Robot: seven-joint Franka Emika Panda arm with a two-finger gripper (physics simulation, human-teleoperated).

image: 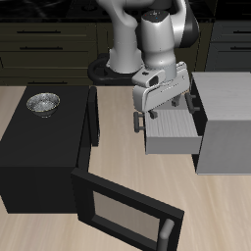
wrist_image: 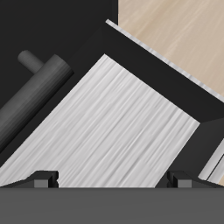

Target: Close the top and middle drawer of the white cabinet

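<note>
The white cabinet (image: 230, 113) stands on the table. One of its drawers (image: 173, 129) is pulled far out, its pale ribbed floor showing. No second drawer is open beneath it. My gripper (image: 159, 108) hangs open and empty just above the open drawer, near its outer end. In the wrist view the drawer floor (wrist_image: 122, 114) fills most of the picture, with the dark round handle of the closed drawer above at its inner end. Both fingertips (wrist_image: 39, 179) show wide apart, with nothing between them.
A black microwave (image: 39, 147) stands beside the drawer with its door (image: 123, 211) swung open toward the table's front edge. A metal bowl (image: 43, 102) sits on top of it. Bare wooden tabletop (image: 118, 132) lies between the microwave and the drawer.
</note>
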